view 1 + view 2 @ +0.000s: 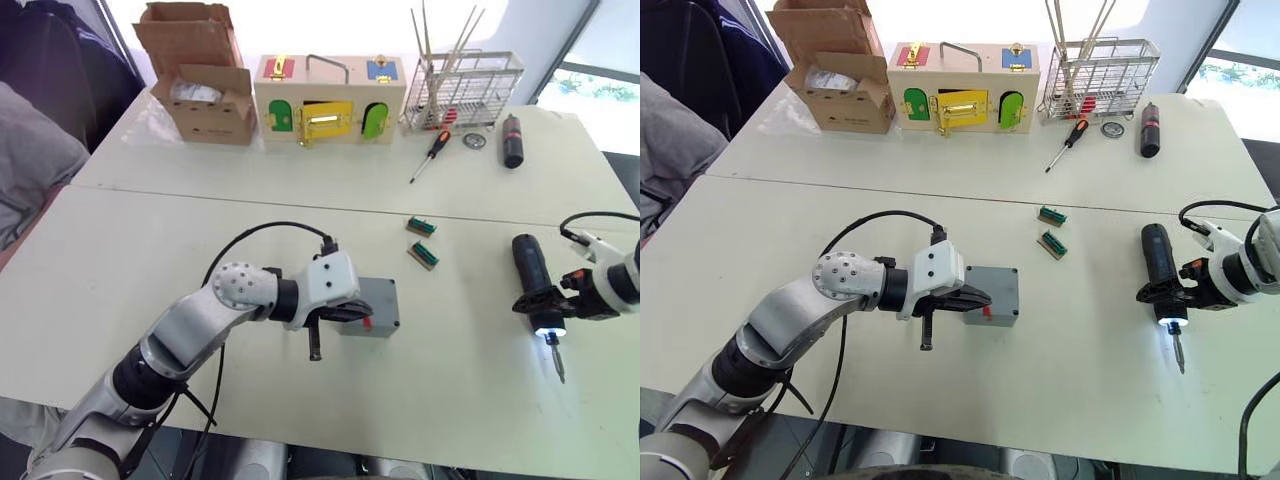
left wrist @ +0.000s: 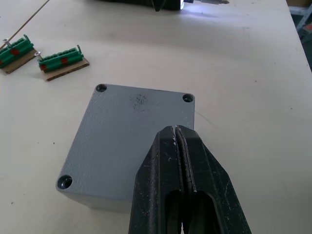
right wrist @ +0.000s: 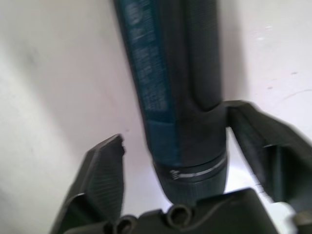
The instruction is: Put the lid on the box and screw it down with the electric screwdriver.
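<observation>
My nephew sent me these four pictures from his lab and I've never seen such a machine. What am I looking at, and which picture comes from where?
It is a two-armed robot at a white table. Two pictures come from cameras in its head, looking down; the other two sit on its wrists. The left gripper, fingers shut, rests over the grey lid, already sitting on the box. The right gripper has its fingers open around the electric screwdriver, whose light is on. Nearby lie two green connectors.

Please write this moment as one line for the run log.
lid: on box | left gripper: shut, over lid | right gripper: open around screwdriver, light on | screws: cannot tell
</observation>
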`<state>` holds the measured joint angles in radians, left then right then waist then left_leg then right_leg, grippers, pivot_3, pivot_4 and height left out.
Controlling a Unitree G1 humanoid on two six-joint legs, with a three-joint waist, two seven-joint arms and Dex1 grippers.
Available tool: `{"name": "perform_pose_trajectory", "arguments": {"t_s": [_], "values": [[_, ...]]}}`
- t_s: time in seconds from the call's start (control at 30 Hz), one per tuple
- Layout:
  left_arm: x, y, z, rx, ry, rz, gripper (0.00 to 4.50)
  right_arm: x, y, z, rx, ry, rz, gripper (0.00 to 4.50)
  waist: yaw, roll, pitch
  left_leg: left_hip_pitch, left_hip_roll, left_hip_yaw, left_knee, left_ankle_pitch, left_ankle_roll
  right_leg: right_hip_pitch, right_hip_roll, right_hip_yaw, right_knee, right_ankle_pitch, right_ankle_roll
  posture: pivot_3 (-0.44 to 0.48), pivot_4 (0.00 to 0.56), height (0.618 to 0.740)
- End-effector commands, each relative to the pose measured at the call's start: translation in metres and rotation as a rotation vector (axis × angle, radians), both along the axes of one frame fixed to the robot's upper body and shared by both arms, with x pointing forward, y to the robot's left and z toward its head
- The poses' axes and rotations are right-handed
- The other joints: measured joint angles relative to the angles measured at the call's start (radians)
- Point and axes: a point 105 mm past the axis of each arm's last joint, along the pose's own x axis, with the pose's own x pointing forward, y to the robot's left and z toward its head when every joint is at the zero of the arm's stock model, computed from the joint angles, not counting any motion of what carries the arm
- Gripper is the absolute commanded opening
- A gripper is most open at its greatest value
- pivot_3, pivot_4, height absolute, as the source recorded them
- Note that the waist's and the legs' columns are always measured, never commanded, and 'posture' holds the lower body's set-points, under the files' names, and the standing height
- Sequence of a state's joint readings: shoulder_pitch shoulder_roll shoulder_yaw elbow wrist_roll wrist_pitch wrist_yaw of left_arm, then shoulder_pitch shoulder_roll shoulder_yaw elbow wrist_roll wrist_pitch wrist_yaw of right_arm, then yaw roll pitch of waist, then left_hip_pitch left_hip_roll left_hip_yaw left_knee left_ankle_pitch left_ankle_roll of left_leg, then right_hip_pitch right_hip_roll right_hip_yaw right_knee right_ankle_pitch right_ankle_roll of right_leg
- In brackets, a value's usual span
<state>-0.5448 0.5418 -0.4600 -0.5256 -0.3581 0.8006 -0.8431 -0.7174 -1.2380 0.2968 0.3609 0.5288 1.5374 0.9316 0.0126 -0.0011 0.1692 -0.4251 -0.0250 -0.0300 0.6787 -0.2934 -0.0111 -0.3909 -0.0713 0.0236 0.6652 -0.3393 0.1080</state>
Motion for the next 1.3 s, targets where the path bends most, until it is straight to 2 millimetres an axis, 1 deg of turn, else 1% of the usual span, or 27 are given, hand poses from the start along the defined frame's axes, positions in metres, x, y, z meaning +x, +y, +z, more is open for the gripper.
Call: {"name": "perform_pose_trajectory", "arguments": {"t_s": [0.03, 0.1, 0.13, 0.2, 0.27, 0.3, 0.37, 0.43, 0.47, 0.5, 0.53, 0.57, 0.6, 0.67, 0.73, 0.83, 0.87, 0.97, 1.1, 1.2, 1.3], "values": [[-0.004, -0.001, 0.006, -0.005, -0.048, -0.021, 0.0, -0.005, -0.004, -0.001, -0.031, 0.006, 0.005, 4.46, 0.0, 0.0, 0.0, 0.0, 0.0, 0.0, 0.002, -0.001, 0.001, 0.001, 0.0, 0.0, 0.0, 0.0, 0.0, 0.0, 0.15, 0.74], [-0.002, -0.003, 0.01, -0.022, -0.058, -0.018, 0.0, 0.0, -0.005, 0.007, -0.076, -0.049, 0.03, 4.46, 0.0, 0.0, 0.0, 0.0, -0.002, 0.0, 0.003, -0.001, 0.002, 0.001, -0.001, 0.0, 0.0, 0.0, 0.0, 0.0, 0.15, 0.74], [0.001, -0.003, 0.013, -0.038, -0.062, -0.007, 0.0, 0.006, -0.008, 0.015, -0.111, -0.104, 0.049, 4.46, 0.0, 0.0, 0.0, 0.0, -0.002, 0.0, 0.004, -0.002, 0.003, 0.001, -0.002, 0.0, 0.0, 0.0, 0.001, 0.0, 0.15, 0.74], [0.009, 0.001, 0.02, -0.066, -0.068, 0.028, 0.0, 0.023, -0.012, 0.039, -0.175, -0.241, 0.083, 4.46, -0.001, 0.001, 0.0, -0.001, -0.002, 0.001, 0.004, -0.002, 0.003, 0.001, -0.002, 0.0, 0.0, 0.0, 0.001, 0.0, 0.15, 0.74], [0.019, 0.007, 0.026, -0.096, -0.072, 0.075, 0.0, 0.041, -0.008, 0.069, -0.202, -0.387, 0.134, 4.46, -0.006, 0.004, 0.001, -0.001, -0.002, 0.003, 0.004, -0.002, 0.003, -0.001, -0.002, 0.0, 0.001, 0.001, 0.001, 0.0, 0.15, 0.74], [0.022, 0.009, 0.029, -0.106, -0.074, 0.09, 0.0, 0.046, -0.006, 0.079, -0.215, -0.434, 0.156, 4.46, -0.009, 0.005, 0.0, -0.001, -0.002, 0.004, 0.003, -0.002, 0.003, -0.003, -0.002, 0.001, 0.001, 0.001, 0.001, 0.0, 0.15, 0.74], [0.032, 0.016, 0.035, -0.128, -0.068, 0.134, 0.0, 0.056, 0.015, 0.108, -0.119, -0.546, 0.193, 4.46, -0.014, 0.005, 0.0, -0.001, -0.001, 0.004, 0.002, -0.002, 0.003, -0.004, -0.001, 0.001, 0.002, 0.001, 0.001, 0.0, 0.15, 0.74], [0.036, 0.021, 0.039, -0.137, -0.061, 0.153, 0.0, 0.058, 0.035, 0.125, -0.037, -0.615, 0.249, 4.46, -0.017, 0.005, 0.0, -0.001, 0.0, 0.003, 0.001, -0.002, 0.003, -0.004, 0.0, 0.001, 0.002, 0.001, 0.001, 0.0, 0.15, 0.74], [0.037, 0.026, 0.042, -0.142, -0.045, 0.159, 0.0, 0.053, 0.056, 0.128, 0.048, -0.649, 0.337, 4.46, -0.019, 0.005, 0.001, -0.001, 0.0, 0.002, 0.001, -0.002, 0.003, -0.004, 0.0, 0.0, 0.002, 0.001, 0.001, 0.0, 0.15, 0.74], [0.036, 0.033, 0.041, -0.123, -0.026, 0.163, 0.0, 0.041, 0.085, 0.123, 0.131, -0.672, 0.491, 4.46, -0.019, 0.004, 0.0, -0.001, 0.001, 0.002, 0.0, -0.002, 0.003, -0.004, 0.001, 0.0, 0.002, 0.001, 0.001, 0.0, 0.15, 0.74], [0.035, 0.038, 0.04, -0.109, -0.012, 0.165, 0.0, 0.028, 0.104, 0.119, 0.187, -0.683, 0.598, 4.46, -0.019, 0.002, 0.0, -0.001, 0.001, 0.001, 0.0, -0.002, 0.003, -0.004, 0.001, 0.0, 0.002, 0.001, 0.001, 0.0, 0.15, 0.74], [0.034, 0.044, 0.034, -0.069, -0.001, 0.166, 0.0, 0.015, 0.118, 0.106, 0.21, -0.691, 0.705, 4.46, -0.019, 0.002, 0.0, -0.002, 0.002, -0.001, 0.0, -0.002, 0.003, -0.003, 0.001, -0.001, 0.002, 0.001, 0.001, 0.0, 0.15, 0.74], [0.032, 0.049, 0.026, -0.017, 0.003, 0.164, 0.0, 0.005, 0.128, 0.093, 0.224, -0.686, 0.766, 4.46, -0.017, 0.001, 0.0, -0.002, 0.003, -0.002, 0.001, -0.002, 0.003, -0.001, 0.003, -0.002, 0.003, 0.001, 0.001, 0.0, 0.15, 0.74], [0.031, 0.057, 0.011, 0.053, 0.0, 0.181, 0.0, -0.009, 0.14, 0.068, 0.236, -0.672, 0.829, 4.46, -0.012, 0.002, 0.0, -0.002, 0.002, -0.002, 0.002, -0.002, 0.003, -0.001, 0.004, -0.001, 0.004, 0.001, 0.001, 0.0, 0.15, 0.74], [0.028, 0.059, -0.001, 0.078, 0.024, 0.188, 0.0, -0.021, 0.149, 0.046, 0.246, -0.628, 0.875, 4.46, -0.006, 0.003, 0.0, -0.002, 0.001, 0.0, 0.004, -0.002, 0.003, -0.001, 0.003, 0.0, 0.004, 0.001, 0.002, 0.0, 0.15, 0.74], [0.022, 0.06, -0.01, 0.091, 0.051, 0.178, 0.0, -0.031, 0.155, 0.031, 0.251, -0.593, 0.911, 4.46, -0.002, 0.002, 0.0, -0.001, -0.002, 0.001, 0.006, -0.002, 0.003, 0.0, -0.001, 0.0, 0.003, 0.001, 0.003, 0.0, 0.15, 0.74], [0.02, 0.059, -0.014, 0.093, 0.061, 0.174, 0.0, -0.035, 0.159, 0.023, 0.244, -0.578, 0.943, 4.46, -0.002, 0.002, 0.0, -0.001, -0.002, 0.001, 0.007, -0.002, 0.003, 0.001, -0.001, 0.0, 0.002, 0.002, 0.003, 0.0, 0.15, 0.74], [0.015, 0.047, -0.025, 0.086, 0.098, 0.146, 0.0, -0.048, 0.175, 0.0, 0.265, -0.544, 1.009, 4.46, 0.0, 0.002, -0.001, -0.001, -0.002, 0.0, 0.006, -0.002, 0.003, 0.001, -0.001, 0.0, 0.002, 0.002, 0.004, 0.0, 0.15, 0.74], [0.017, 0.04, -0.031, 0.081, 0.106, 0.135, 0.0, -0.053, 0.186, -0.007, 0.295, -0.537, 1.023, 4.46, -0.004, 0.002, -0.001, -0.001, -0.002, 0.0, 0.005, -0.002, 0.003, 0.0, -0.001, 0.0, 0.002, 0.002, 0.004, 0.0, 0.15, 0.74], [0.024, 0.032, -0.03, 0.031, 0.118, 0.139, 0.0, -0.056, 0.19, -0.011, 0.301, -0.532, 1.027, 4.46, -0.003, 0.002, -0.001, 0.0, -0.002, 0.0, 0.006, -0.002, 0.003, 0.001, 0.0, 0.0, 0.003, 0.002, 0.004, 0.0, 0.15, 0.74], [0.031, 0.026, -0.031, 0.036, 0.094, 0.125, 0.0, -0.058, 0.197, -0.01, 0.33, -0.541, 1.017, 4.46, -0.003, 0.002, -0.001, 0.0, -0.002, 0.0, 0.006, -0.002, 0.003, 0.001, 0.0, 0.0, 0.003, 0.002, 0.004, 0.0, 0.15, 0.74]]}}
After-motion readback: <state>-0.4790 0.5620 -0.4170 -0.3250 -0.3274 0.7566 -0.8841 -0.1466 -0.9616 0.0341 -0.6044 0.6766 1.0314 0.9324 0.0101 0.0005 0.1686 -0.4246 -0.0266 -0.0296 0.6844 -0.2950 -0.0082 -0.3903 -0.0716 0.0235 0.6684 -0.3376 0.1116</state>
